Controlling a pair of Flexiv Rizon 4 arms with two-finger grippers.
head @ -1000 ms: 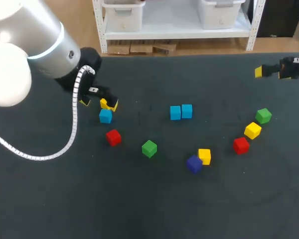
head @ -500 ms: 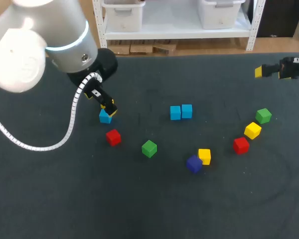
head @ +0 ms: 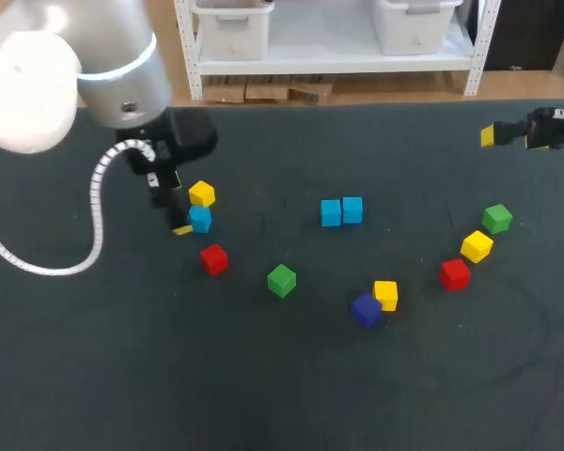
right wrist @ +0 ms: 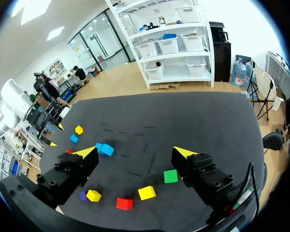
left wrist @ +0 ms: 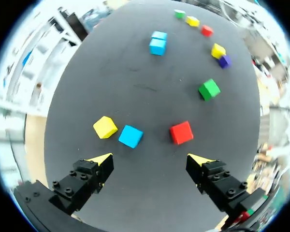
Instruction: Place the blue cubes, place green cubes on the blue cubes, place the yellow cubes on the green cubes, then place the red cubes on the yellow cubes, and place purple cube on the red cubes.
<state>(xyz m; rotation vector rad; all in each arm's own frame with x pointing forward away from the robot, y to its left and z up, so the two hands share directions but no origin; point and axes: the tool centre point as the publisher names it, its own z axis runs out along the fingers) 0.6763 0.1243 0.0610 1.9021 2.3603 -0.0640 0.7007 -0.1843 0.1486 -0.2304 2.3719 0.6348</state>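
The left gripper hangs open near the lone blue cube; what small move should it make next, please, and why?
Probably centre the left gripper over the lone blue cube and lower it: jaws open, holding nothing, cube just ahead, the other two blue cubes already paired.

The head camera is looking steeply down on the whole table (head: 263, 376) from above and behind. The left wrist camera is hanging near the table's left part, facing down across it. The right wrist camera is looking over it from farther off. All are sharing the paired blue cubes (head: 341, 211).
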